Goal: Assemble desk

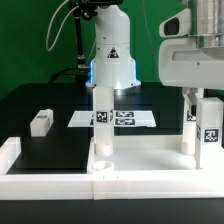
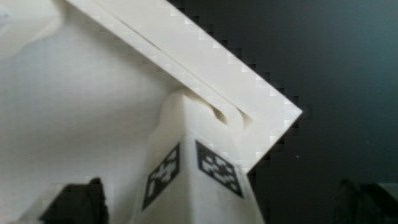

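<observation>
The desk panel (image 1: 150, 168) lies white and flat at the front of the exterior view. Upright legs stand on it, one near its left end (image 1: 101, 128) and two at its right end (image 1: 189, 130) (image 1: 211, 125). A loose leg block (image 1: 41, 122) lies on the black table at the left. My gripper (image 1: 197, 98) hangs over the right-hand legs. In the wrist view the panel corner (image 2: 107, 110) fills the picture, and a tagged leg (image 2: 199, 170) runs into its corner socket. My gripper (image 2: 217, 208) is open, with dark fingers (image 2: 80, 203) standing clear on either side of that leg.
The marker board (image 1: 125, 118) lies flat in front of the robot base (image 1: 110, 60). A long white bar (image 1: 12, 150) edges the black table at the exterior view's left and runs along the front.
</observation>
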Robot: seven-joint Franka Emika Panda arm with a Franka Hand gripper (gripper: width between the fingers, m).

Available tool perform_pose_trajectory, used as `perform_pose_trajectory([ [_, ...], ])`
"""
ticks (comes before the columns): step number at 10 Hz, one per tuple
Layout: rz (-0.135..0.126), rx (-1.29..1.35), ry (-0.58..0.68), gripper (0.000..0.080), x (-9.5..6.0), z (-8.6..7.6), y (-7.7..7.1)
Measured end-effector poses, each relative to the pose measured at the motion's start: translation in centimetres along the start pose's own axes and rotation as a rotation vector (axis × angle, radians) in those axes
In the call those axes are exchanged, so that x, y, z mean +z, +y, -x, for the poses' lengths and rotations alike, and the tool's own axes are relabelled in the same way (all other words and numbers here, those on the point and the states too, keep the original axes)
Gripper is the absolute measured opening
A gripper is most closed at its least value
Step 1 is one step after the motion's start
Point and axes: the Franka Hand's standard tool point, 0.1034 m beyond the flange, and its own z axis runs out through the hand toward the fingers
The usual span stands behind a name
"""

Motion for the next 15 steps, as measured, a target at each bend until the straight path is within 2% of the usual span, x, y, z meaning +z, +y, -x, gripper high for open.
perform_pose_trajectory([
  [3, 0.005, -0.218, 0.003, 0.0649, 0.06, -0.09, 0.10],
  [5, 0.072, -0.643, 0.000, 0.0649, 0.40, 0.03, 0.08],
  [8, 0.067, -0.600, 0.011, 0.0649, 0.37, -0.23, 0.00],
  [10, 0.068, -0.481, 0.015, 0.0386, 0.37, -0.44, 0.17],
  [11, 0.070, -0.416, 0.017, 0.0386, 0.41, -0.50, 0.30],
  [12, 0.069, -0.355, 0.018, 0.0287, 0.43, -0.50, 0.32],
  [15, 0.057, -0.028, 0.034, 0.0287, 0.48, -0.61, 0.48],
])
